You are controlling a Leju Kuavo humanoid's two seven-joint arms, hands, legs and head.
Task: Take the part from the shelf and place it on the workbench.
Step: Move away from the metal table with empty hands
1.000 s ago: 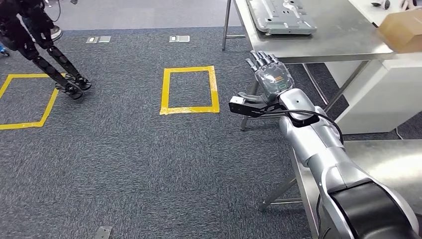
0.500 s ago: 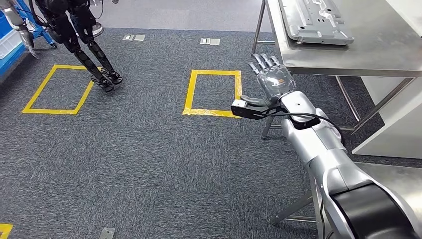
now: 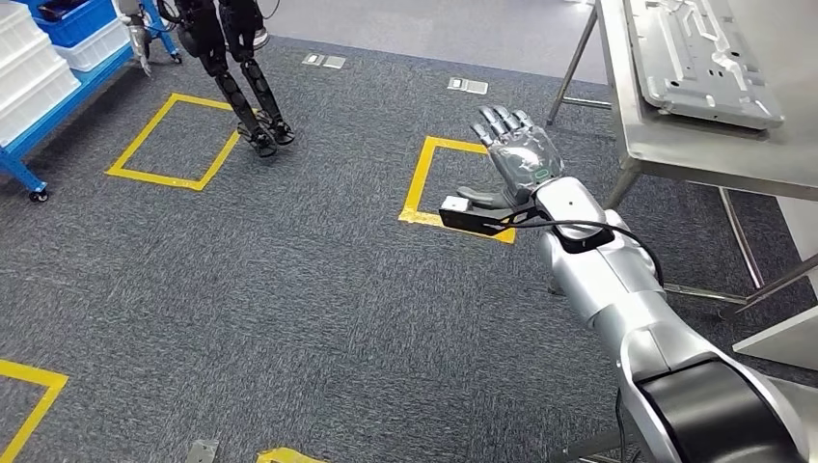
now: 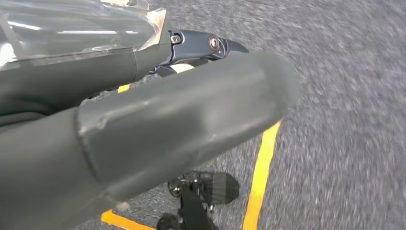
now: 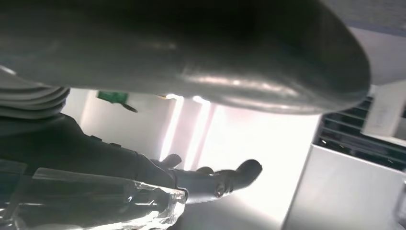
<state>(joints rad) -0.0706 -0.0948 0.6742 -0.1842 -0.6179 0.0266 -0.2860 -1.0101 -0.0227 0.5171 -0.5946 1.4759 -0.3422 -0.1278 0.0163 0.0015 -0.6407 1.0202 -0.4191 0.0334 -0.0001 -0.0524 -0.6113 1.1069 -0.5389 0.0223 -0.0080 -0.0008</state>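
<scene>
A flat grey metal part (image 3: pixel 699 58) lies on the steel workbench (image 3: pixel 695 154) at the upper right of the head view. My right hand (image 3: pixel 516 159) is raised over the carpet to the left of the bench, fingers spread, holding nothing; its dark fingers (image 5: pixel 210 179) reach out bare in the right wrist view. My left hand (image 4: pixel 191 105) hangs above the floor, thumb and fingers stretched out with nothing between them. A blue shelf (image 3: pixel 58 72) with white bins (image 3: pixel 29 58) stands at the far left.
Another robot's dark legs (image 3: pixel 246 77) stand by a yellow taped square (image 3: pixel 174 140) near the shelf. A second taped square (image 3: pixel 424 183) marks the carpet just left of my right hand. The bench's legs (image 3: pixel 579 53) come down near that square.
The camera has swung left: bench and part slid toward the right edge, and the blue shelf with the other robot's legs came in at the left. My right hand keeps its spread pose.
</scene>
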